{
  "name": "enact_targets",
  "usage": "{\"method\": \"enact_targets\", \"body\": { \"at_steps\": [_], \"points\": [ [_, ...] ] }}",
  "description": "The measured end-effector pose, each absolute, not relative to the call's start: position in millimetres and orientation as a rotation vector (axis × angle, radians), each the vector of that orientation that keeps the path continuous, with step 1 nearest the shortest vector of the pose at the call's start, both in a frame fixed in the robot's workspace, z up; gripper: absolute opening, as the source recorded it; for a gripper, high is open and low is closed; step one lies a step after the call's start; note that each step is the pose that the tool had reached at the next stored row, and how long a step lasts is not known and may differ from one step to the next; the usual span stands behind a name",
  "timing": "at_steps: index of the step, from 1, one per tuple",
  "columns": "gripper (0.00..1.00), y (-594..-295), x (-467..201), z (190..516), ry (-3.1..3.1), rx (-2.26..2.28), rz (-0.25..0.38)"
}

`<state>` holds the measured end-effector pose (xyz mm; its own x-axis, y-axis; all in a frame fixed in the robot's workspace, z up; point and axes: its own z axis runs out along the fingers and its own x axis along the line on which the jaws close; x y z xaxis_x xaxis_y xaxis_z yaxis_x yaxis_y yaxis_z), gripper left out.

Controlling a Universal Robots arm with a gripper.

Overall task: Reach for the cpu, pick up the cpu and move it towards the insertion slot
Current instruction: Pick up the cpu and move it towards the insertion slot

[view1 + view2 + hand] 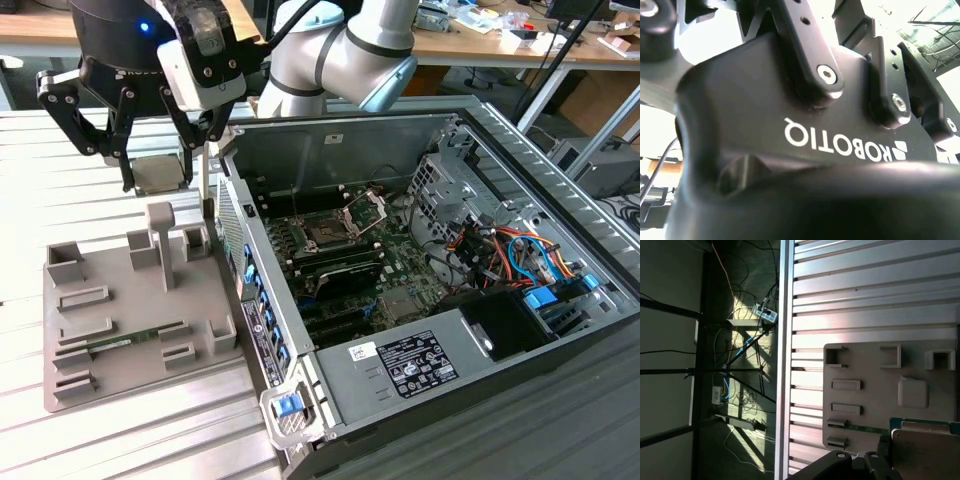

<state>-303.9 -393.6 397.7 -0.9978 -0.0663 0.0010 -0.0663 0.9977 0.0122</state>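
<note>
The cpu, a flat pale silver square, sits between the black fingers of my gripper, which is shut on it. It is held above the far end of the grey tray. In the first wrist view the cpu shows its metal top and thin coloured rim, with a dark finger against its edge. The insertion slot is a dark square socket on the motherboard inside the open case. Its silver clamp frame is lifted up. The slot lies toward the exterior view's right of the gripper.
The open computer case has a raised side wall between the tray and the motherboard. A green memory stick lies in the tray, beside upright grey posts. Cables and a drive cage crowd the case's right. The slatted metal table extends around the tray.
</note>
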Motion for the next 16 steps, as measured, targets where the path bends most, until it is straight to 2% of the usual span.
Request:
{"method": "enact_targets", "body": {
  "at_steps": [16],
  "points": [
    [0.55, -393.6, -290.0, 397.8, -3.138, 0.104, -0.019]
  ]
}}
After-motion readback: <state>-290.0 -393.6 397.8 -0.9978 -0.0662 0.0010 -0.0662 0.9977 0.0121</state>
